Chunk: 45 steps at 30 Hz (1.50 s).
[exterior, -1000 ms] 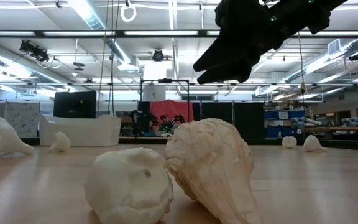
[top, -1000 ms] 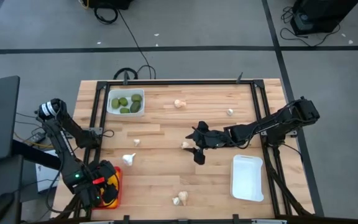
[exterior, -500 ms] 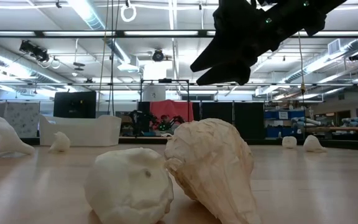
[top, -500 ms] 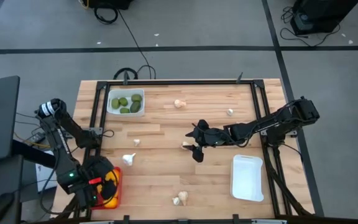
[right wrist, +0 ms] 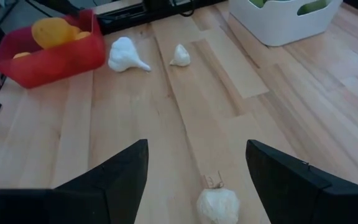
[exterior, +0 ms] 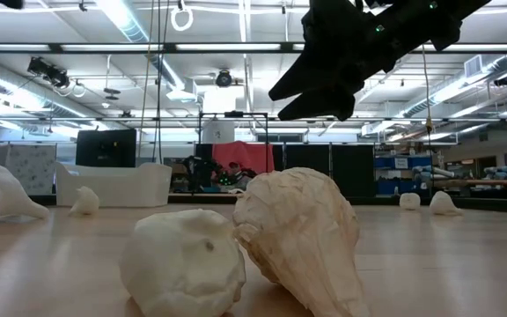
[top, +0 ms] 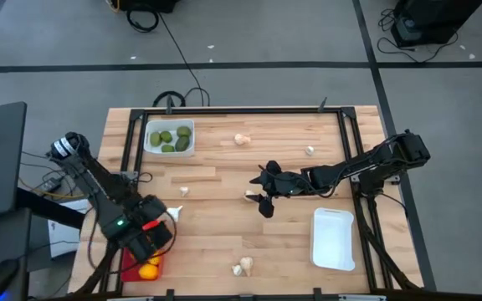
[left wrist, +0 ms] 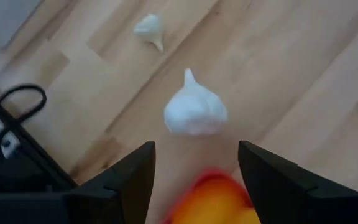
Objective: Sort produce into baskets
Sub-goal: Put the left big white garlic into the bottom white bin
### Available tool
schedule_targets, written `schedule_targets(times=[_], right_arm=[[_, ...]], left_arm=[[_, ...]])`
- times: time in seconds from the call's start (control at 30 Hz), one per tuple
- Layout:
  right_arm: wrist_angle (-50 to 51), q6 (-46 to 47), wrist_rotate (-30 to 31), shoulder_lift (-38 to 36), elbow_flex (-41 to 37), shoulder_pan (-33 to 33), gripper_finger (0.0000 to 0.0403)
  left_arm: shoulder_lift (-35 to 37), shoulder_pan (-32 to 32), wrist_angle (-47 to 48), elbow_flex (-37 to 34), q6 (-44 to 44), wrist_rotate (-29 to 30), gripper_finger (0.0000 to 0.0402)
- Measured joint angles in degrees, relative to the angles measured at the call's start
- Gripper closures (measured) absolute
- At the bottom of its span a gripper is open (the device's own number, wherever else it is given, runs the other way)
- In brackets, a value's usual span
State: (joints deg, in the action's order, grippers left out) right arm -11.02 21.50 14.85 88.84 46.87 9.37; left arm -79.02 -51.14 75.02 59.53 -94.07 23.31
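Garlic, a whitish knobbly bulb (left wrist: 194, 111), is seen just beside the shallow red plastic tray (top: 132, 267) holding yellow-orange rounded fruits (top: 148, 269). Left gripper (left wrist: 194, 171), spread and empty, is held above that tray's edge. Right gripper (right wrist: 196, 163), spread, is poised over a small garlic piece (right wrist: 217, 205) well apart from the tray.

Three trays are counted in the high view: a white tray (top: 170, 138) at the far left holding green fruits, an empty white tray (top: 334, 239) at the near right, and a red tray (top: 143, 267) at the near left, partly hidden by the left arm. Five dark green fruits (top: 166, 136) are counted in the first tray, and at least one yellow-orange fruit (top: 148, 269) is seen in the red one. Seven whitish garlic pieces (top: 241, 140) are counted loose on the table (top: 224, 242).
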Motion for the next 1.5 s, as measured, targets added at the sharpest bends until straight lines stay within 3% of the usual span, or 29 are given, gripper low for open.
schedule_targets(times=[0.23,0.5,0.83,0.97,1.17,1.5], right_arm=[[-0.06,0.00,0.00,0.00,0.00,0.02,0.0124],[1.60,-0.10,0.00,0.02,0.02,1.19,0.0124],[1.71,-0.04,0.02,0.04,-1.50,1.49,0.0124],[-0.33,0.76,0.00,0.04,-3.28,1.51,0.0124],[-1.32,2.60,0.00,0.04,-5.09,1.49,0.0124],[-3.36,4.26,0.00,0.04,-5.33,1.51,0.0124]], left_arm=[[0.55,10.40,-7.97,-2.21,16.34,-3.65,0.0169],[0.55,16.95,-11.91,-7.25,24.25,-9.37,0.0161],[0.55,18.18,-16.00,-10.92,25.52,-13.93,0.0063],[0.55,18.88,-17.80,-13.71,25.32,-15.84,0.0046],[0.55,19.41,-24.52,-17.60,26.76,-16.13,0.0082],[0.55,19.63,-31.83,-18.10,33.72,-9.27,0.0206]])
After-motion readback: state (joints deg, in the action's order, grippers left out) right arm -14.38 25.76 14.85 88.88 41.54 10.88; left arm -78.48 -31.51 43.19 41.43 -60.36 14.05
